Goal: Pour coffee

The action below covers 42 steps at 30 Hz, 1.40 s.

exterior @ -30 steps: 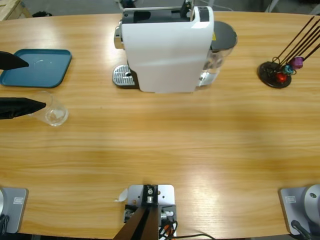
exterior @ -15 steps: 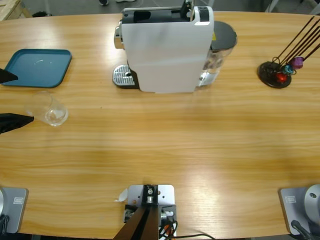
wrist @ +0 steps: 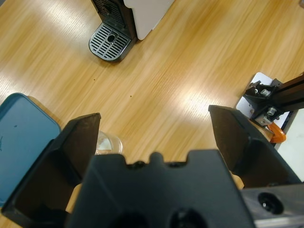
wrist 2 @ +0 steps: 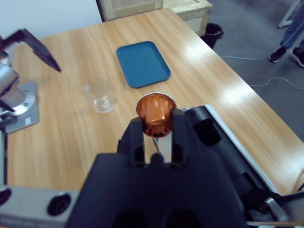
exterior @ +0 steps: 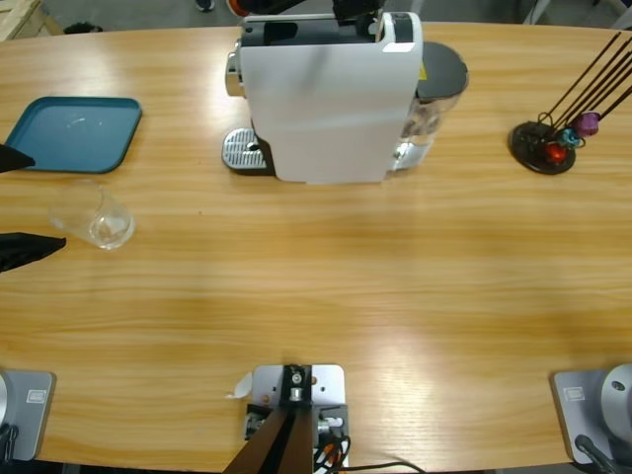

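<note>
High view: the white coffee machine (exterior: 331, 94) stands at about 12 o'clock on the wooden table (exterior: 326, 286), with its metal drip grate (exterior: 242, 150) at its lower left corner. A teal tray (exterior: 74, 133) lies toward 10 o'clock, and a clear glass cup (exterior: 99, 215) stands just below it, near 9 o'clock, apart from the tray. A black capsule stand (exterior: 553, 138) with thin rods and coloured capsules sits at 2 o'clock. The left gripper (exterior: 15, 202) shows only as two black jaw tips at the left edge, one above and one below the cup's level, spread wide and holding nothing; the lower tip points at the cup without touching it.

Left wrist view looks down between those parted jaws of the left gripper (wrist: 154, 135) onto bare wood, with the cup (wrist: 108, 144) peeping out beside one jaw, the tray (wrist: 21, 137) at the frame's 8 o'clock and the drip grate (wrist: 110, 42) at 11 o'clock.

Right wrist view shows the right gripper (wrist 2: 156, 124) pinching an orange-copper capsule (wrist 2: 156, 109) between its jaws, above the machine's dark top (wrist 2: 223, 142). Beyond it lie the cup (wrist 2: 98, 94) and the tray (wrist 2: 142, 64).

No brown liquid can be made out in the cup in any view.
</note>
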Available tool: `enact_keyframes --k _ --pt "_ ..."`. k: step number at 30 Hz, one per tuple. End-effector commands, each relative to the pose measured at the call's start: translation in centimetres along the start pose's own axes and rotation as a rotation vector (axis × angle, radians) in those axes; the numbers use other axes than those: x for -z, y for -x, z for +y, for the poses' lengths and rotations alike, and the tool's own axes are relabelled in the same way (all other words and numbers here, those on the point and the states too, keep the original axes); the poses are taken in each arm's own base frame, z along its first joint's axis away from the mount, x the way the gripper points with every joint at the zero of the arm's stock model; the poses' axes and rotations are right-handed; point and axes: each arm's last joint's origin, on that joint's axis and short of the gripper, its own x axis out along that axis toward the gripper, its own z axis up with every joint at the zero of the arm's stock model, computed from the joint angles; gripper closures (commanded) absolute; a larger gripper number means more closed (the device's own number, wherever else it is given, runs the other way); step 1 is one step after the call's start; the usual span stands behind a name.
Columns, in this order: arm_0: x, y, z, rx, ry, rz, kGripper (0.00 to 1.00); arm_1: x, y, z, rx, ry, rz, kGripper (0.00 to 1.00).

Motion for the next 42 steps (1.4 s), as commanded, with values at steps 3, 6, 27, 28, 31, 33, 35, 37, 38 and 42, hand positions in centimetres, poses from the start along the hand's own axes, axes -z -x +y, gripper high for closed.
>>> enact_keyframes --k 3,6,27,28,31,33,35,37,38,42 --pt "1.4 -0.3 -0.2 -0.005 0.009 0.014 0.004 1.9 -4.7 -0.9 0.028 0.018 0.102 1.0" --pt "1.7 -0.4 -0.3 -0.004 0.009 0.021 0.004 1.7 -5.2 -1.1 0.033 0.018 0.104 1.0" --pt "1.9 -0.4 -0.3 -0.012 0.009 0.015 0.004 2.7 -5.7 -1.5 0.107 0.03 0.177 1.0" --pt "2.0 -0.4 -0.3 -0.012 0.009 0.015 0.004 2.8 -5.8 -1.5 0.105 0.029 0.184 1.0" --pt "2.1 -0.4 -0.3 -0.012 0.009 0.017 0.004 2.9 -6.1 -1.6 0.104 0.027 0.192 1.0" --pt "2.1 -0.4 -0.3 -0.012 0.009 0.018 0.004 2.9 -6.2 -1.6 0.103 0.026 0.194 1.0" --pt "2.2 -0.5 -0.3 -0.012 0.01 0.021 0.004 2.9 -6.4 -1.7 0.104 0.027 0.194 1.0" --pt "2.2 -0.5 -0.3 -0.012 0.011 0.022 0.004 2.8 -6.7 -1.7 0.103 0.027 0.193 1.0" --pt "2.2 -0.5 -0.3 -0.012 0.011 0.023 0.004 2.8 -6.8 -1.8 0.102 0.026 0.194 1.0" --pt "2.2 -0.6 -0.3 -0.014 0.011 0.023 0.004 2.9 -7.1 -1.8 0.098 0.025 0.197 1.0"
